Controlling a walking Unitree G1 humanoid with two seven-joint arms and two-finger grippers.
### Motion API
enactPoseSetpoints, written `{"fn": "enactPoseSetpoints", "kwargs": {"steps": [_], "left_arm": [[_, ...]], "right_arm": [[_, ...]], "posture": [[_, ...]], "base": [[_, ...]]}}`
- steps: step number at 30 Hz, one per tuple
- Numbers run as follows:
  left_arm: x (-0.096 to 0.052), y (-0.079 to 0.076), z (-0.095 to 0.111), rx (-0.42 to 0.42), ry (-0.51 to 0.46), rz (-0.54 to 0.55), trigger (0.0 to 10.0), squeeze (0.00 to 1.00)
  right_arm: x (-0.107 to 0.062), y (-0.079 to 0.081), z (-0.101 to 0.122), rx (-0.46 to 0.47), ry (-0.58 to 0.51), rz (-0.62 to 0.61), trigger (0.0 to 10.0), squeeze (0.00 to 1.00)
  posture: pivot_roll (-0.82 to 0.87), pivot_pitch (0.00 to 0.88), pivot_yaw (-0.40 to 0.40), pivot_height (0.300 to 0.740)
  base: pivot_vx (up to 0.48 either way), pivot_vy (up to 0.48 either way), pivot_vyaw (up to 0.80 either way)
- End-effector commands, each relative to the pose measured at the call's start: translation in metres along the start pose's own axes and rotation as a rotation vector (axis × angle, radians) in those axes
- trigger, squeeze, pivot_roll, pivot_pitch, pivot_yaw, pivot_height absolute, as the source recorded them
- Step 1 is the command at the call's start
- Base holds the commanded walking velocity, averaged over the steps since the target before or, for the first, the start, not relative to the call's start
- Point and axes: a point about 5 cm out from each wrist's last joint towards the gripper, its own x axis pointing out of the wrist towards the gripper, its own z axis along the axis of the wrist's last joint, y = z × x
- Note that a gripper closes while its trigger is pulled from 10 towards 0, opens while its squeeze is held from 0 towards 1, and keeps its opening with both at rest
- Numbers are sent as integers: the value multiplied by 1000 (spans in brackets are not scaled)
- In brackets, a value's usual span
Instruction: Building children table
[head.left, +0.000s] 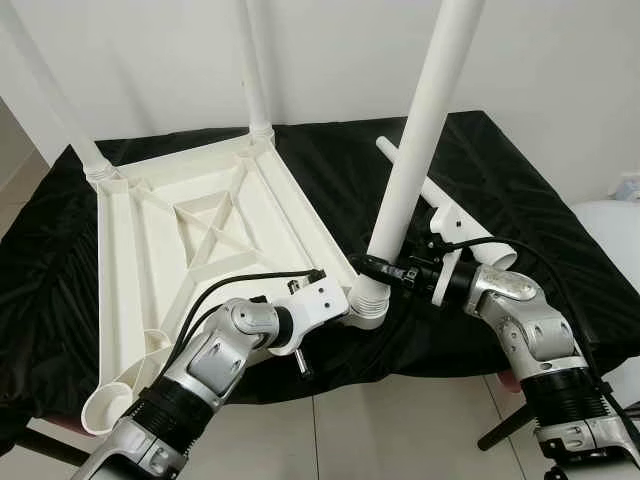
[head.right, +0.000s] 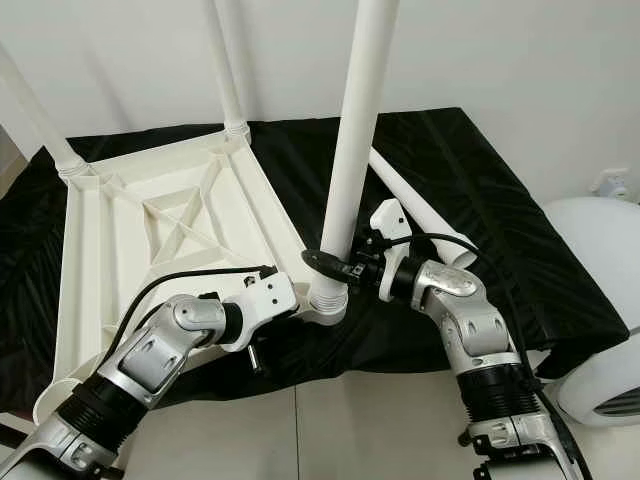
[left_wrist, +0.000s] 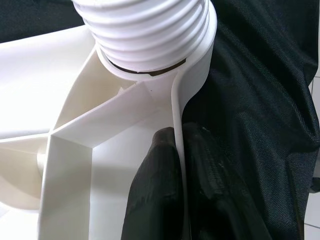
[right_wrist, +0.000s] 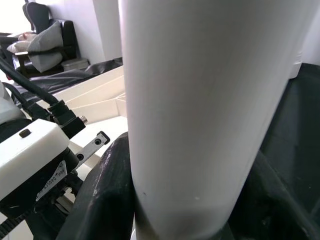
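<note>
Right claw (head.right: 333, 262) grips the tall white plastic leg (head.right: 352, 150) above its threaded corner socket (head.right: 325, 300) — left claw (left_wrist: 175, 190) pinches the upturned white tabletop's (head.left: 200, 260) rim on the black-draped counter (head.left: 500, 180).

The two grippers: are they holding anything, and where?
The right gripper grips a white table leg near its threaded base. The left gripper pinches the upturned tabletop's rim beside that corner socket.
</note>
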Motion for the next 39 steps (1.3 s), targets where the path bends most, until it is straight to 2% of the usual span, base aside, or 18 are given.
{"fn": "enactPoseSetpoints", "kwargs": {"steps": [1, 8, 16, 30, 39], "left_arm": [[1, -5, -14, -24, 52, 26, 10000, 0], [1, -6, -12, -15, 49, 22, 10000, 0], [-2, -10, -12, -14, 49, 18, 10000, 0], [-3, -12, -11, -23, 48, 18, 10000, 0], [-3, -13, -7, -37, 35, 32, 10000, 0]], "right_arm": [[1, 8, -15, 23, 67, 38, 10000, 0], [4, 9, -16, -26, 101, 48, 10000, 0], [3, 10, -21, -35, 120, 47, 10000, 0], [3, 18, -27, -6, 107, 50, 10000, 0], [0, 21, -31, 23, 95, -14, 10000, 0]], "posture": [[-91, 97, 45, 740], [-94, 101, 46, 740], [-86, 125, 48, 740], [-85, 148, 51, 740], [-89, 160, 49, 740]], "base": [[0, 0, 0], [0, 0, 0], [0, 0, 0], [0, 0, 0], [0, 0, 0]]}}
